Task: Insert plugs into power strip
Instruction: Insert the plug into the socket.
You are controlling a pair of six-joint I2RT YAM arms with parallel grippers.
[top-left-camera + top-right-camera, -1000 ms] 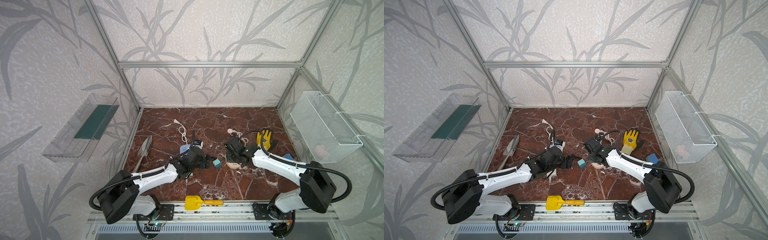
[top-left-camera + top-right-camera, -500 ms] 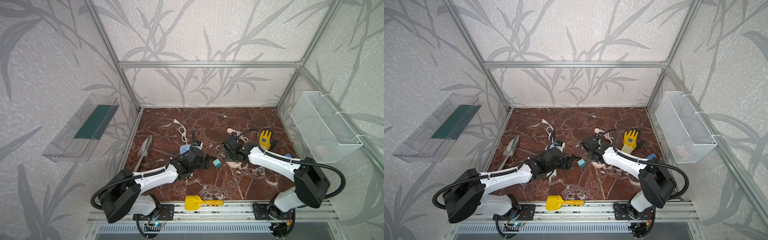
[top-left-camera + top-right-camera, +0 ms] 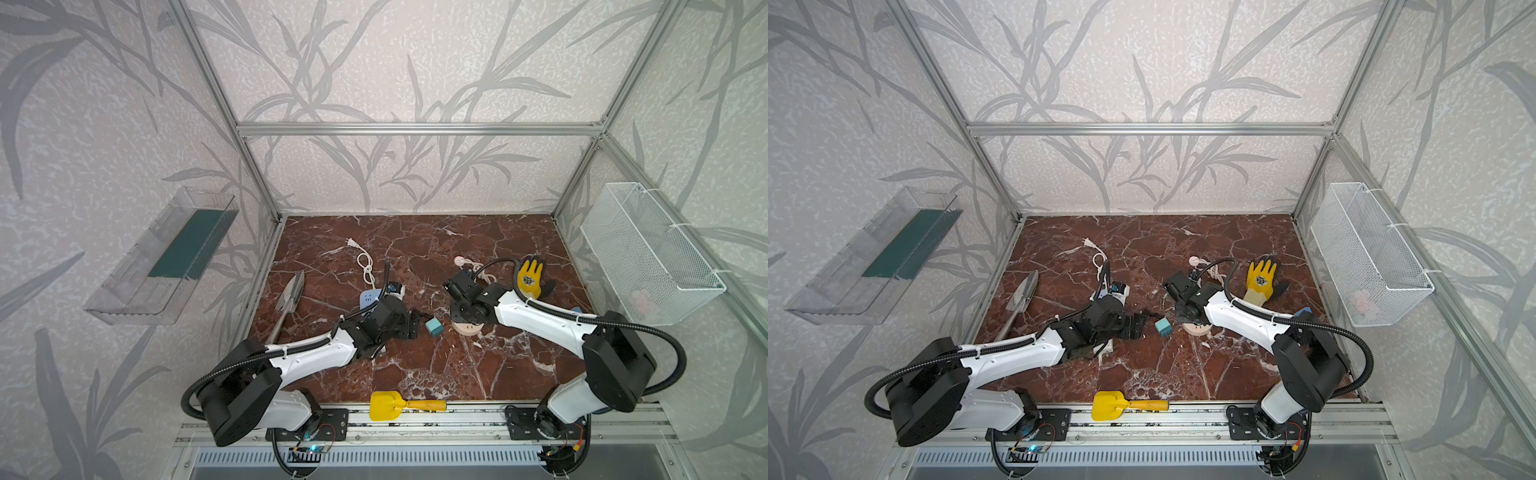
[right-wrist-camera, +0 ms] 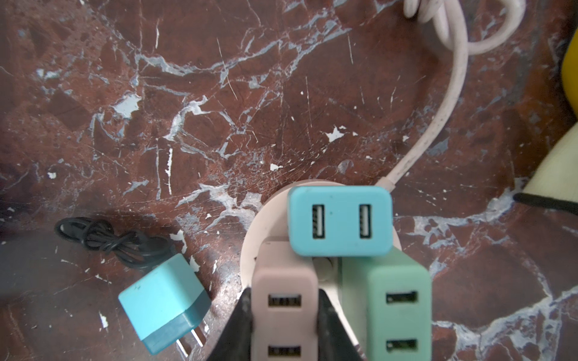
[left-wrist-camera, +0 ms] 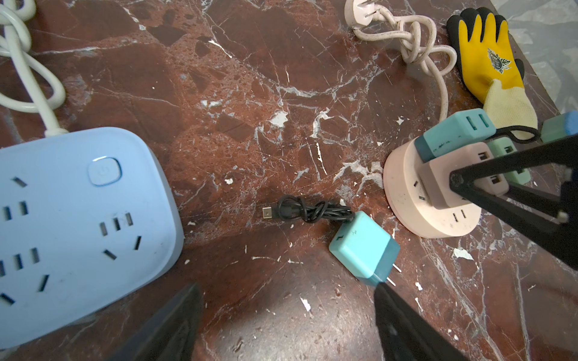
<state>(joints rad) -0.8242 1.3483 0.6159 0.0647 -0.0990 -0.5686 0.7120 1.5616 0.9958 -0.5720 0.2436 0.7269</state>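
Teal plug lies just ahead of our wide-spread left claw, prongs toward it; our right claw clamps the pink plug.

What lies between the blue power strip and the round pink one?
A loose teal cube adapter and a knotted black cable; the left wrist view shows it.

Ylw glove, ylw scoop, trowel.

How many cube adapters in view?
4: teal cube, pink cube (in the right tool) and green cube sit on the round strip; a loose teal cube lies beside it. Arms may hide more.
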